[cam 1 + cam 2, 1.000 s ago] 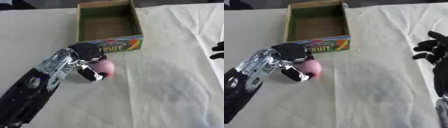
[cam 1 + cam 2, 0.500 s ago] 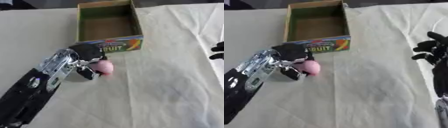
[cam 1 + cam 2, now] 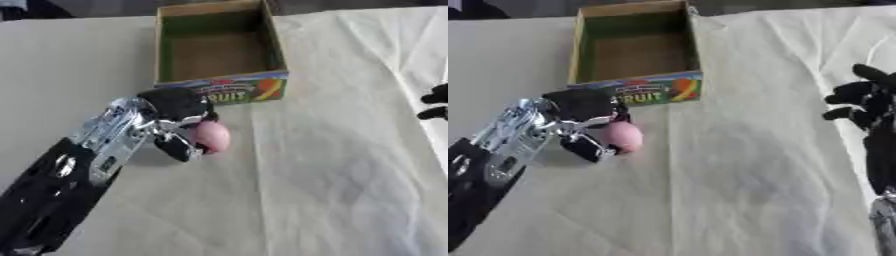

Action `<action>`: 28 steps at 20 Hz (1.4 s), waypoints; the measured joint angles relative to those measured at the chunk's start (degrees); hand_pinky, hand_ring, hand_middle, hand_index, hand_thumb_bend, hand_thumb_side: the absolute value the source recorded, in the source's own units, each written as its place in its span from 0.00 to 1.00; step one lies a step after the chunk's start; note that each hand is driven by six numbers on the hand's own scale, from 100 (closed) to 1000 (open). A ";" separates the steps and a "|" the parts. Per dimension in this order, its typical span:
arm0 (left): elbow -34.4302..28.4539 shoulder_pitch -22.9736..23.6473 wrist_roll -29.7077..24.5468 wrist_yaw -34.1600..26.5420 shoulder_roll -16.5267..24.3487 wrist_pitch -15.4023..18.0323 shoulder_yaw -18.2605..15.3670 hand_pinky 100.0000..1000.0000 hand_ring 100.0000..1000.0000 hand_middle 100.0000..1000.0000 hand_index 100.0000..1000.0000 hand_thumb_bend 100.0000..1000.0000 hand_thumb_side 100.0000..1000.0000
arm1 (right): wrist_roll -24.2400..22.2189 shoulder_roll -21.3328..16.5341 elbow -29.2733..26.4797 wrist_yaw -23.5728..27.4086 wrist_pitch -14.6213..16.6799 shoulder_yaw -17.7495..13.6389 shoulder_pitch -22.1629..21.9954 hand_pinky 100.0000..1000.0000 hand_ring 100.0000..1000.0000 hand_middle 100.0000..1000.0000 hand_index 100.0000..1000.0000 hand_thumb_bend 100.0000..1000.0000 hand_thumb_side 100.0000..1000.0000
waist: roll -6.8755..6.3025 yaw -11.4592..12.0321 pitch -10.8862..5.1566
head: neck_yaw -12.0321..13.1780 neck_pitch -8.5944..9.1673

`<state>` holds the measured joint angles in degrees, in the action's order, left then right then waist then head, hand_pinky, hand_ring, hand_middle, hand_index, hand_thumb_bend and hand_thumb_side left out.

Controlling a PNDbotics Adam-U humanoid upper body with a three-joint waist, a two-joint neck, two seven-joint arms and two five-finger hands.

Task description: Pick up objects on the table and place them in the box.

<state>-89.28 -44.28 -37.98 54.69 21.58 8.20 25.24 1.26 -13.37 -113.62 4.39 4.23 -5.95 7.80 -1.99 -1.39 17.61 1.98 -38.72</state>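
A pink ball-like object (image 3: 213, 136) sits in my left hand (image 3: 176, 110), whose fingers and thumb curl round it just in front of the box. The open cardboard box (image 3: 220, 91) has green inner walls, a brown floor and a colourful printed front with the word FRUIT; nothing shows inside it. My right hand (image 3: 866, 100) stays at the right edge, dark fingers spread open and holding nothing.
A cream cloth (image 3: 332, 165) with creases covers the table. Dark shapes lie beyond the table's far edge, at the top of the left eye view.
My left hand has lifted the pink object slightly. The right hand has not moved.
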 measured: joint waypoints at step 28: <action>15.61 -20.07 18.48 4.46 -1.20 -4.71 -12.23 0.10 0.39 0.49 0.64 0.00 0.20 | -0.98 -0.02 0.00 0.04 -0.44 0.74 0.84 0.47 0.59 0.54 0.82 0.00 1.00 | -1.09 -2.91 1.49 | 3.07 1.95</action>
<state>-73.68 -64.35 -19.50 59.15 20.38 3.50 13.00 0.28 -13.39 -113.62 4.43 3.79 -5.21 8.64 -3.08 -4.30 19.10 5.06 -36.77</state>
